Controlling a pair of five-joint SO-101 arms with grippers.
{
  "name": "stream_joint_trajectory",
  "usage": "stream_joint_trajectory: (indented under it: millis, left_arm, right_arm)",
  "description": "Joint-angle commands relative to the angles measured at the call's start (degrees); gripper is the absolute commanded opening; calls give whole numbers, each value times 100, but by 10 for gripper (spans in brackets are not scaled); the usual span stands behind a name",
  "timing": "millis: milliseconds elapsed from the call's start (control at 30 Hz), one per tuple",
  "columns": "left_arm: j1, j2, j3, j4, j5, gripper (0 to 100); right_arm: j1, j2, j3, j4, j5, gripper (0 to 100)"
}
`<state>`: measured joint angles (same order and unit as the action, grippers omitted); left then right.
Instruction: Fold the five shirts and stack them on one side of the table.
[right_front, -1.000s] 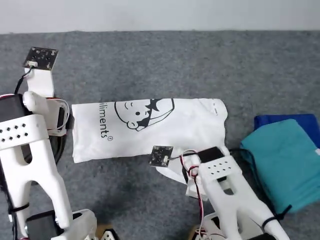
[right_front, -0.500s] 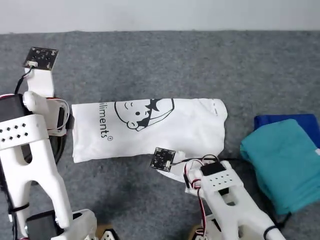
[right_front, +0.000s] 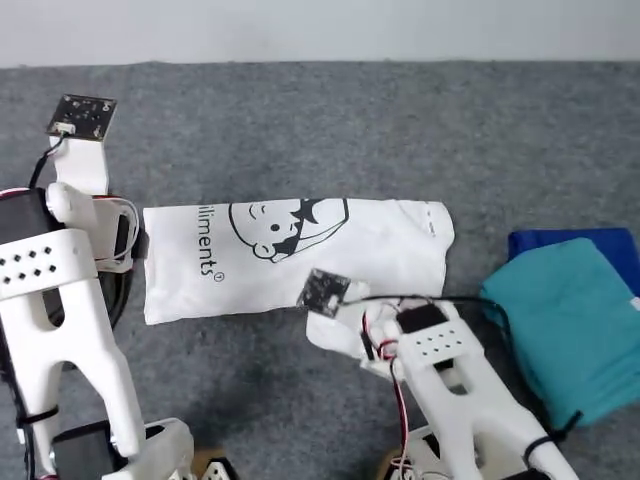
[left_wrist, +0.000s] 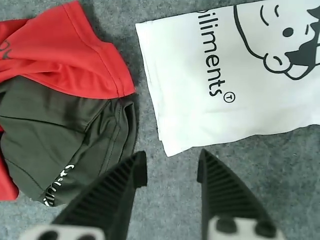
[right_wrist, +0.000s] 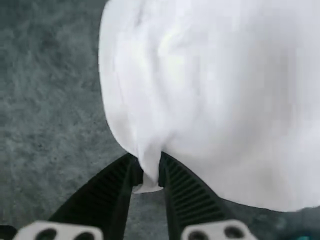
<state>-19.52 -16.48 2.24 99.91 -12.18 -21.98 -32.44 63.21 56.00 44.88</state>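
Observation:
A white shirt with a black cartoon print lies partly folded across the middle of the grey table. My right gripper is shut on the near edge of the white shirt, a pinch of cloth between its black fingers; in the high view that arm stands at the shirt's front edge. My left gripper hovers open just off the white shirt's left end, above bare carpet. A red shirt and a dark shirt lie crumpled beside it.
A folded teal shirt lies on a folded blue one at the table's right side. The left arm's white body fills the near left. Grey carpet stretches behind the white shirt.
The right arm drew back toward the front edge, then moved forward and left again with the shirt's near edge; a flap of white cloth now bunches at its gripper. The left arm stayed still.

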Motion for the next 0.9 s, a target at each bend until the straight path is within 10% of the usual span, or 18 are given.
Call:
stream_joint_trajectory:
  millis: [0, 867]
  left_arm:
    - [18, -193, 4, 53, -53, 174]
    - [18, -158, 22, 53, -53, 174]
  right_arm:
    - [-22, -84, -695, 251, -105, 10]
    - [558, 1121, -1222, -2993, -413, 13]
